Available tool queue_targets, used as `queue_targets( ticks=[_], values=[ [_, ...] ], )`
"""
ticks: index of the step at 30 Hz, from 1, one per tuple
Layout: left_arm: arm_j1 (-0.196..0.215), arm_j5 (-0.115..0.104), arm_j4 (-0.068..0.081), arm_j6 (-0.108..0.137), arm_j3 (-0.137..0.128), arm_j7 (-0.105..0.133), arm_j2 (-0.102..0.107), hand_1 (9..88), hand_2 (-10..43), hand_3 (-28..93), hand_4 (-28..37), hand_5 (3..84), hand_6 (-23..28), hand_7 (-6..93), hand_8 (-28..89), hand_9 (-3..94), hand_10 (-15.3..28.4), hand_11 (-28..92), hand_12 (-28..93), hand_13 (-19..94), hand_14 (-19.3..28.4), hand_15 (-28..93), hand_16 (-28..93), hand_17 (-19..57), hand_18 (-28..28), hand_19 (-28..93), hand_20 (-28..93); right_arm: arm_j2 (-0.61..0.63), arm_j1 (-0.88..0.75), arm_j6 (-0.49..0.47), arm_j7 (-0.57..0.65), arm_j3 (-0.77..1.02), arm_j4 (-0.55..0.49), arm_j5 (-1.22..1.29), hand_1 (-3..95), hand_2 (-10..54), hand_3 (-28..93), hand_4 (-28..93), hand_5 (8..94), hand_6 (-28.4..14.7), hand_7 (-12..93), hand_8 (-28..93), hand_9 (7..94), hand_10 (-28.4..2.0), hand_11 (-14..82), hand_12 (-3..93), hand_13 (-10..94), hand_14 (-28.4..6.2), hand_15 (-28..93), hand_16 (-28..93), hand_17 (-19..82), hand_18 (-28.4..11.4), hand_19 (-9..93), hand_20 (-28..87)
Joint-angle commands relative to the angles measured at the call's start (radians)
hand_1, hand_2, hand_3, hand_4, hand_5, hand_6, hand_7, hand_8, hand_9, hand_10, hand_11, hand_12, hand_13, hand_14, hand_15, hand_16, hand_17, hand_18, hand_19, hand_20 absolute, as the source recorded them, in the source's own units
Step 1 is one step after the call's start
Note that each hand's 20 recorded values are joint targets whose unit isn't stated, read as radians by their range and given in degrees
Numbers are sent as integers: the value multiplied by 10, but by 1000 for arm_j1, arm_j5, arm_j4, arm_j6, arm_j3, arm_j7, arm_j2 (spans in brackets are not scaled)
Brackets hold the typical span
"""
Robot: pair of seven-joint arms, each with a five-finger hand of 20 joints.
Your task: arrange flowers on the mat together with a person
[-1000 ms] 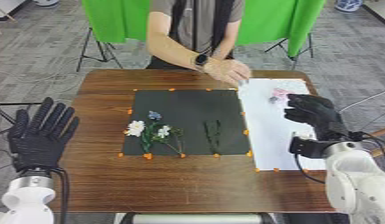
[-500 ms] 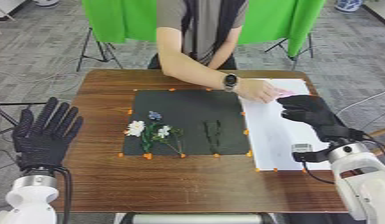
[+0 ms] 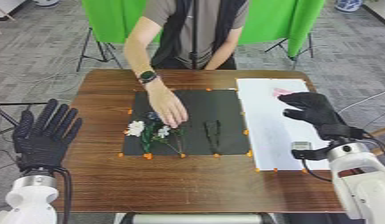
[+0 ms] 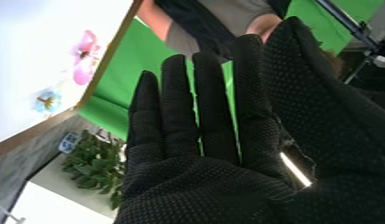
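Observation:
My right hand [image 3: 315, 112] is over the white sheet [image 3: 270, 145], its fingers relaxed and holding nothing. In the right wrist view, the right hand [image 4: 202, 130] has straight fingers, with a pink flower [image 4: 84, 57] and a blue one [image 4: 48, 101] on the white surface beyond. Pink blooms [image 3: 282, 92] lie near the sheet's far end. White flowers [image 3: 135, 128] and green stems [image 3: 212, 135] rest on the black mat [image 3: 228, 107]. A person's hand [image 3: 168, 109] is over the white and blue flowers, partly covering them. My left hand [image 3: 44, 137] is open left of the mat.
The brown table [image 3: 197, 187] extends around both mats, with orange tabs [image 3: 148, 156] along their edges. A small grey box [image 3: 301, 146] sits by my right wrist, with a cable [image 3: 311, 172] running down from it. The person is at the far edge.
The person's hand has gone from the pink blooms on the white sheet across to the flowers on the black mat. My right hand has shifted slightly; my left is nearly still.

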Motion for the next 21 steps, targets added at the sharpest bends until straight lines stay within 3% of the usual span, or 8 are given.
queue_targets(
  ticks=[1, 10, 14, 17, 21],
  values=[
    [15, -3, 1, 6, 5, 1, -6, 253, 147, 681, -283, 408, 68, 144, -107, 366, 147, 185, 86, 260, 133, 280, -73, -51, 134, 315, 118, 3, -9, 27, 19, -11, -4, 14, 457, -95, 770, -283, 549, 53, 255, -167, 504, -73, 81, 153, 399, -63, 129, 197, 220, -85, 199, 190],
    [11, -2, 3, 2, 9, -1, -6, 253, 147, 681, -283, 407, 68, 146, -107, 364, 148, 184, 86, 259, 134, 279, -73, -51, 133, 316, 116, 11, 4, 41, 34, -9, 6, 41, 426, -95, 767, -281, 539, 36, 242, -159, 494, -83, 78, 155, 393, -82, 127, 200, 210, -103, 220, 190],
    [11, 3, 4, -1, 8, -3, -5, 252, 147, 683, -283, 409, 69, 147, -107, 363, 148, 183, 86, 259, 135, 280, -73, -51, 133, 314, 115, 71, 52, 119, 60, -59, 47, -2, 412, -95, 765, -270, 534, 24, 228, -152, 483, -92, 71, 155, 385, -89, 125, 200, 207, -107, 228, 184],
    [9, 5, 6, -8, 12, -5, -5, 254, 148, 680, -283, 410, 70, 146, -107, 363, 148, 183, 86, 260, 135, 281, -73, -51, 133, 314, 116, 111, 101, 136, 78, -89, 83, -90, 393, -95, 772, -261, 508, 15, 223, -146, 425, -110, 58, 156, 316, -105, 114, 202, 183, -114, 245, 178],
    [15, 8, 4, -10, 13, -6, -7, 253, 149, 680, -283, 410, 69, 145, -106, 362, 147, 183, 87, 259, 135, 280, -73, -51, 133, 314, 116, 160, 201, 170, 136, -169, 130, -211, 385, -95, 777, -263, 479, 12, 222, -145, 378, -112, 47, 158, 256, -113, 101, 199, 138, -119, 292, 152]
  ],
)
